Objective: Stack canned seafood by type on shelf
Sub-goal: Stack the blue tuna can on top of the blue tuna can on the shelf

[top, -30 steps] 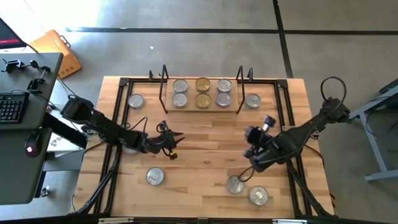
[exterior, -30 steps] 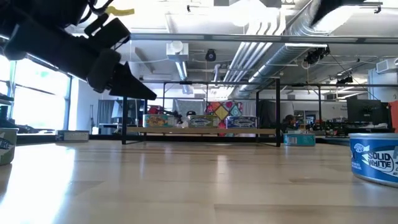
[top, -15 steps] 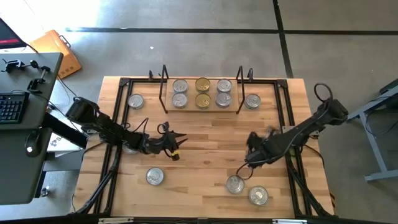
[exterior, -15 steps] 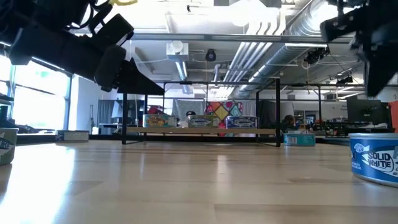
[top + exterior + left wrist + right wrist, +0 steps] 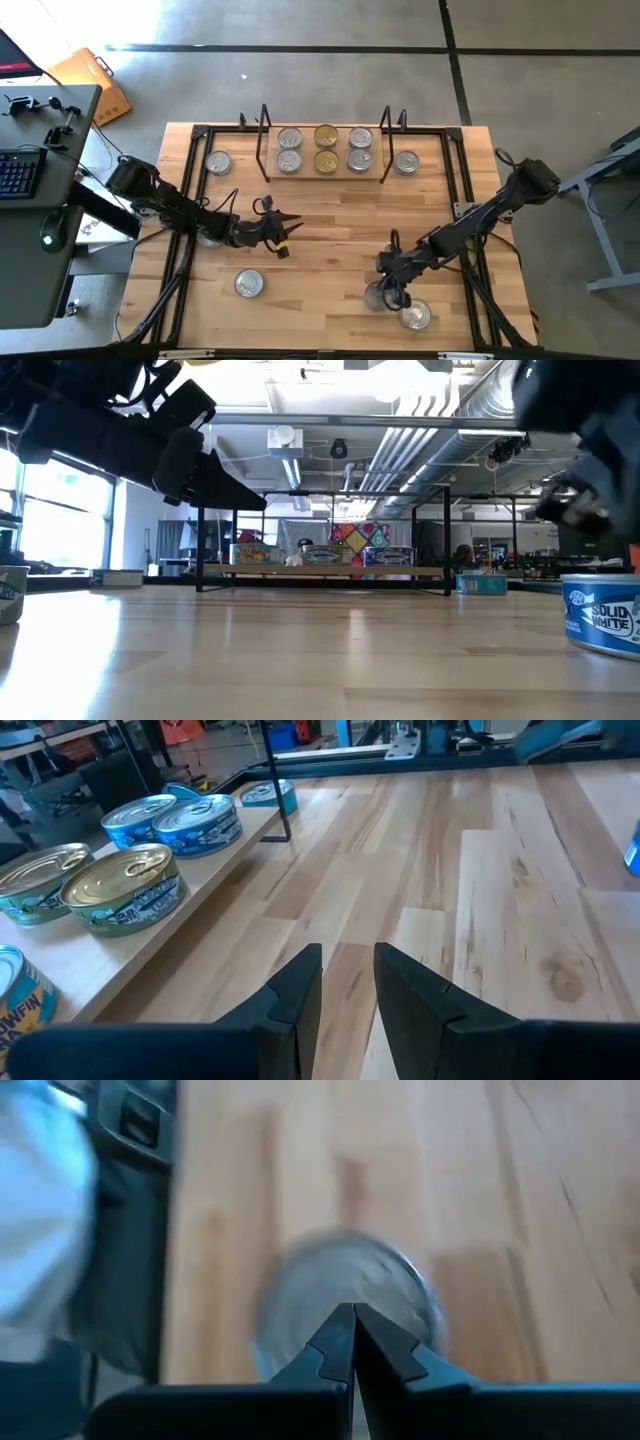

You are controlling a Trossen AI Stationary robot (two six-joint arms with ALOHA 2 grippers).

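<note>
Silver tin (image 5: 377, 296) lower right, right gripper (image 5: 385, 283) above it, fingers pressed together.
Left gripper (image 5: 284, 232) centre-left (fingers slightly parted); shelf (image 5: 322, 178) at top.

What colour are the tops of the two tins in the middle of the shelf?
Gold; the middle tins stand out among the silver ones on the shelf, best in the high view.

High view looked straight down on the whole desk (image 5: 330, 250). Low view sat at desk-top level, facing the shelf (image 5: 320, 570) and the room behind. Left wrist view looked across the desk toward that same shelf. Right wrist view pointed down, close over one tin (image 5: 345, 1295) near the desk's front edge.
</note>
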